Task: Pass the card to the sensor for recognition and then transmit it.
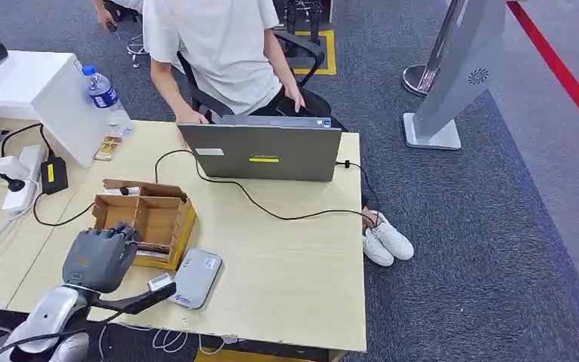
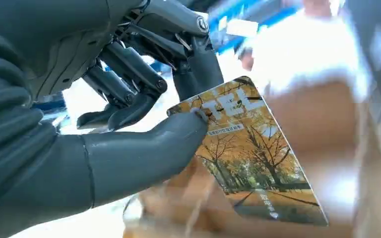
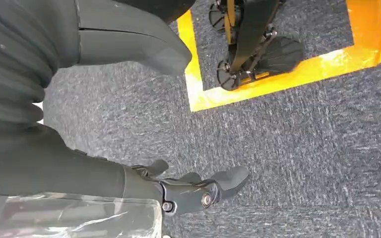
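Observation:
My left hand [image 1: 99,255] hovers at the near edge of the open cardboard box [image 1: 151,215] on the table. In the left wrist view that left hand [image 2: 129,124] pinches a card [image 2: 255,158] printed with yellow autumn trees between its thumb and a finger. The grey card sensor [image 1: 196,277] lies flat on the table just right of the hand, near the front edge. My right hand [image 3: 178,183] hangs over the grey carpet with its fingers apart and nothing in it.
A person in a white shirt [image 1: 215,45] sits behind a grey laptop [image 1: 265,151] at the far side of the table [image 1: 294,264]. A black cable [image 1: 271,211] crosses the tabletop. A water bottle [image 1: 105,96] and a power strip [image 1: 22,177] are at the left.

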Robot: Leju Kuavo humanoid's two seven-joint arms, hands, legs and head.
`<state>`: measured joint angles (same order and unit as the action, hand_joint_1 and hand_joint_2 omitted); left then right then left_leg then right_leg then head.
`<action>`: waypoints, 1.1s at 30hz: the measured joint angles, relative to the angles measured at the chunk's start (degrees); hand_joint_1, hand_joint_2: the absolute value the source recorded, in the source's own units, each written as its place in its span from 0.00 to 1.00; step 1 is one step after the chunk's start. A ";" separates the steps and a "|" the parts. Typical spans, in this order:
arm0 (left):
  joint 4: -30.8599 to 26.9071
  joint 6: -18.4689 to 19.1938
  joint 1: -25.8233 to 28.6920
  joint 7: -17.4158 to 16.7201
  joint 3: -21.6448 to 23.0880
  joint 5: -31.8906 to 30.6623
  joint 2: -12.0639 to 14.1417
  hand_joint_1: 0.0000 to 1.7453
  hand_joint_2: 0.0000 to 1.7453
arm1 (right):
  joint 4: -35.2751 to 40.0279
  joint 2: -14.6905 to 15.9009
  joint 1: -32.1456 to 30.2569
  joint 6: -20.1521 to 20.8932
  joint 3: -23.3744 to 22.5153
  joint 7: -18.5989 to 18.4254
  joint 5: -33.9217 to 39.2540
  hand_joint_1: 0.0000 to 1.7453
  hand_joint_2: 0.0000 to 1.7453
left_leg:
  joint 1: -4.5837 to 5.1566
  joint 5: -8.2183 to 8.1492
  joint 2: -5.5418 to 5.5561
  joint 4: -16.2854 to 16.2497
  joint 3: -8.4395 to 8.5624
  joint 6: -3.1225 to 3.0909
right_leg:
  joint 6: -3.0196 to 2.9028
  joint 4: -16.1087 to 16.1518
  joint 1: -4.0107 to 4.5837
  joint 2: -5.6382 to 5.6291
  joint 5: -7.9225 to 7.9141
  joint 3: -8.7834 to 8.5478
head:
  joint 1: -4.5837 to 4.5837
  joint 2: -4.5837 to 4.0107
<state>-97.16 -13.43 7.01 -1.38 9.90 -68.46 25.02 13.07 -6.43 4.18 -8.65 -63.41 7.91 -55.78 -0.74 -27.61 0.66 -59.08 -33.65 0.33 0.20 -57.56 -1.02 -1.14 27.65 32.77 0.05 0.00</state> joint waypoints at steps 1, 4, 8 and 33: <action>-2.76 -1.48 1.26 0.71 -0.04 0.07 0.62 1.00 1.00 | 0.00 0.00 -0.02 -0.11 -0.29 0.09 0.11 0.00 1.00 | 0.00 -0.01 -0.01 0.00 0.00 -0.01 | 0.00 0.00 0.00 -0.02 0.00 0.00 | 0.00 0.00; -11.33 -6.92 4.94 3.24 -1.01 0.68 2.74 1.00 1.00 | 0.02 0.00 -0.18 -0.22 -1.10 0.31 0.70 0.00 1.00 | 0.00 -0.04 -0.01 0.00 -0.01 -0.02 | 0.02 0.01 0.00 -0.03 0.03 0.02 | 0.02 0.00; -18.44 -8.69 8.20 4.33 -3.06 1.55 4.59 1.00 1.00 | 0.04 0.00 -0.23 -0.26 -1.71 0.35 0.72 0.00 1.00 | 0.00 -0.05 0.00 0.01 0.00 -0.02 | 0.01 0.01 0.00 0.01 0.05 0.02 | 0.02 0.00; 10.44 -9.43 -40.10 0.96 -1.00 3.63 -3.36 1.00 1.00 | -0.07 -0.02 2.51 0.65 1.29 -1.90 -7.67 0.00 1.00 | 0.02 0.78 0.33 -0.02 -0.17 0.03 | 0.04 0.01 -0.01 0.33 -0.72 0.16 | -0.02 0.00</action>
<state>-86.72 -22.86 -33.09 -0.42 8.90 -64.83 21.66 13.00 -6.45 6.70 -8.00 -62.12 6.01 -63.45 -0.72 -26.84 0.99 -59.10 -33.82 0.36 0.24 -57.55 -1.03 -0.81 26.93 32.93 0.02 0.00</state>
